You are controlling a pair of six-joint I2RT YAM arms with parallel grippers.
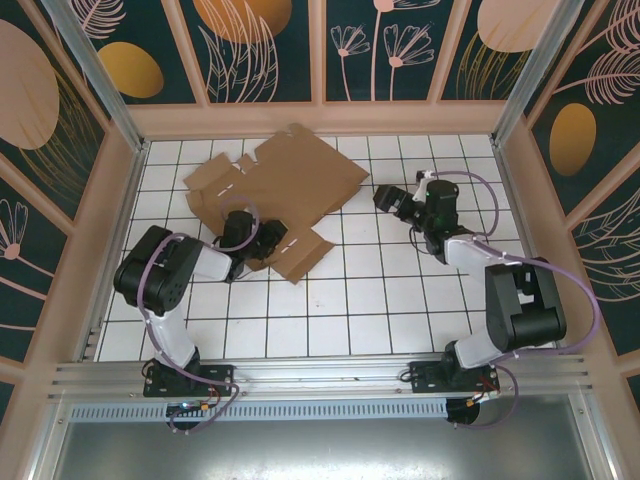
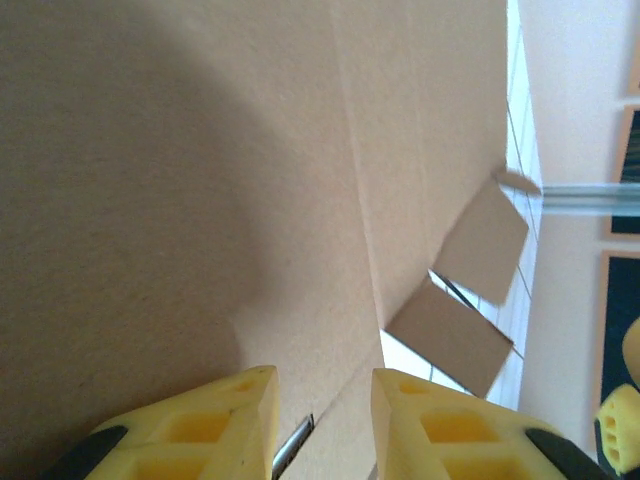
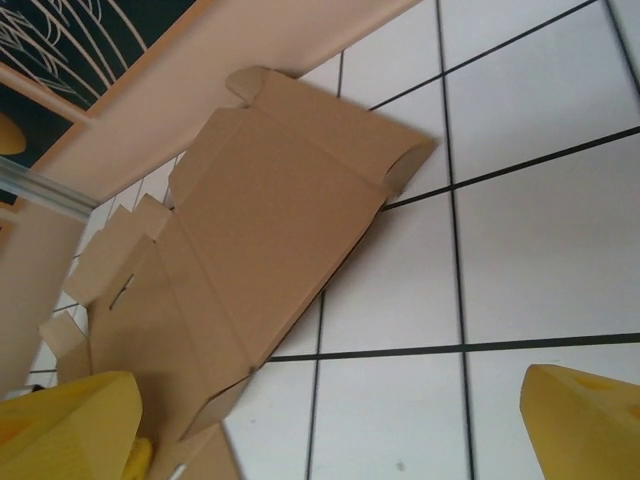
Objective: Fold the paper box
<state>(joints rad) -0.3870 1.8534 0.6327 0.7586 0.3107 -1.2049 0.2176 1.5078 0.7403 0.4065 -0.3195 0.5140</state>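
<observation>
The paper box (image 1: 300, 180) is a flat brown die-cut cardboard sheet with flaps, lying unfolded on the tiled floor at the back centre-left. My left gripper (image 1: 268, 240) is over its near part, beside a near flap (image 1: 305, 255). In the left wrist view the cardboard (image 2: 150, 180) is very close, and my left gripper (image 2: 325, 385) has its yellow fingers (image 2: 210, 415) a narrow gap apart over a crease and slot. My right gripper (image 1: 383, 198) is wide open just off the sheet's right edge. In the right wrist view my right gripper (image 3: 330, 400) is above bare tiles, with the paper box (image 3: 270, 210) to its left.
White tiles with black grid lines (image 1: 380, 300) cover the floor. Pink-framed patterned walls (image 1: 320, 118) enclose the back and sides. An aluminium rail (image 1: 320, 375) runs along the near edge by the arm bases. Bare tiles lie in front of the sheet and to its right.
</observation>
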